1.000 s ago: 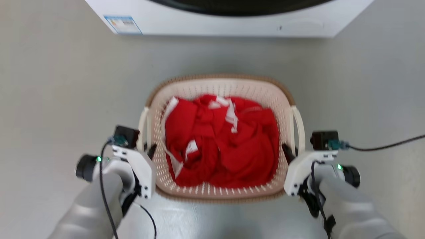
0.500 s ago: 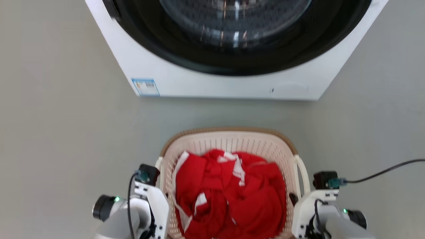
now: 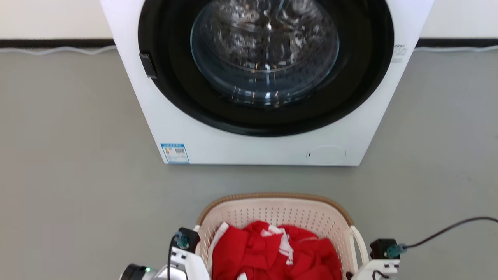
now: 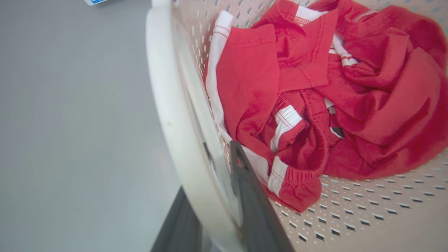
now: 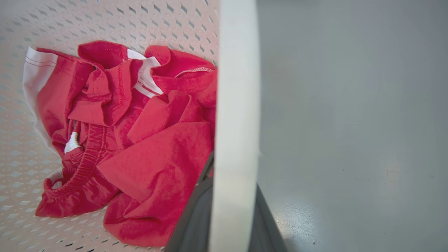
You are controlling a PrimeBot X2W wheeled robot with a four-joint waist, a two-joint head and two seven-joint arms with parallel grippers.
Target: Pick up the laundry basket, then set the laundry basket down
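Key relation: the laundry basket [image 3: 272, 196] sits between the two hands, directly in front of the robot. One white handle is on its left side and one on its right.
Direction from the hands: the basket body lies inward of each hand, right of the left hand [image 4: 210, 175] and left of the right hand [image 5: 233, 182].
Axis: the line from handle to handle runs left to right across the robot's front. The near end is cut off in the head view, so I cannot tell which way the basket is longer.
Nearer arm: neither; each is on its own handle.
Left hand: closed around the left handle [image 4: 171, 105], with one dark finger inside the basket wall and the other outside it.
Right hand: grips the right handle [image 5: 233, 87] the same way, with the white bar running up between its two fingers.
Basket position: near the robot, well apart from the white washer [image 3: 268, 149] at the far side, with bare grey floor [image 3: 78, 155] between them.
Height: both hands have lifted it and it hangs clear of the floor.
Basket look: cream plastic pierced with small holes, a brown woven-look rim and rounded corners.
Load: a crumpled red garment [image 3: 280, 252] with white trim lies loose in the bottom, below the rim.
Judgement: the set-down probably depends on both hands lowering level, so the basket stays flat and the load does not slide.
Risk: a dark cable [image 3: 447, 231] trails off to the right near the right wrist.
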